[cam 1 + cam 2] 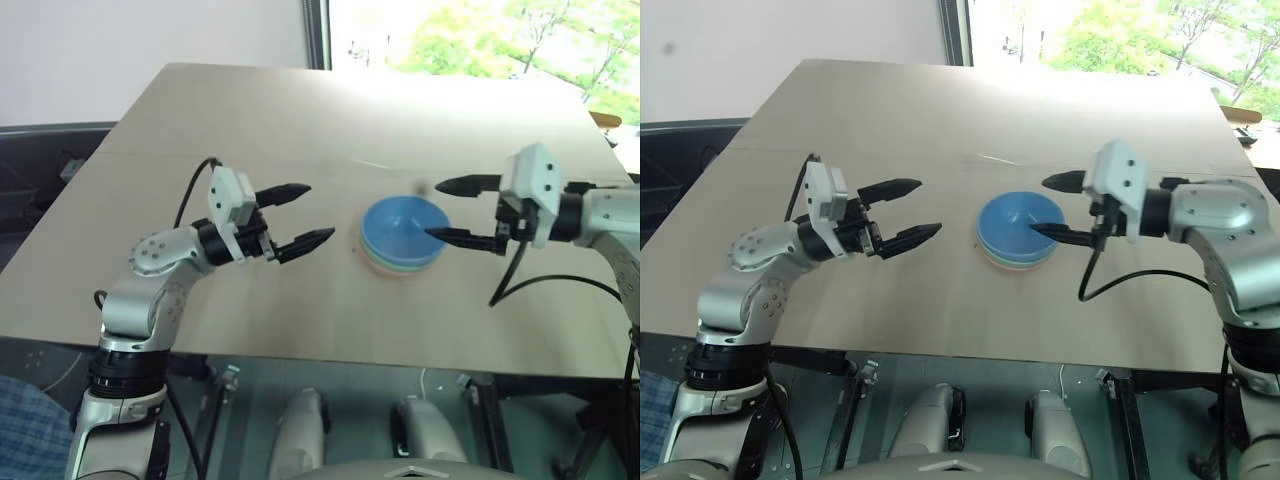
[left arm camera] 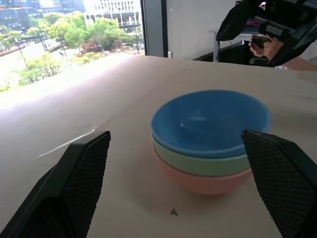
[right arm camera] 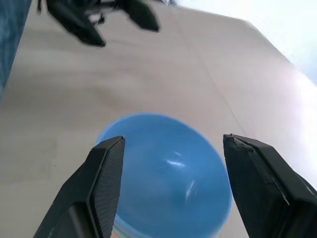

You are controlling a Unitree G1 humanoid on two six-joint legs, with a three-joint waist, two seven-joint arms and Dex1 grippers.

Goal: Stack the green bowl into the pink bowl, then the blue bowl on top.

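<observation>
The left pincer (image 1: pixel 302 215) hovers left of the stack, fingers apart and empty. At the middle of the tabletop (image 1: pixel 300 120), the blue bowl (image 2: pixel 210 121) sits nested in the green bowl (image 2: pixel 203 163), itself inside the pink bowl (image 2: pixel 200 183). The right pincer (image 1: pixel 438 210) stands apart, empty, its lower finger over the stack's right rim.
</observation>
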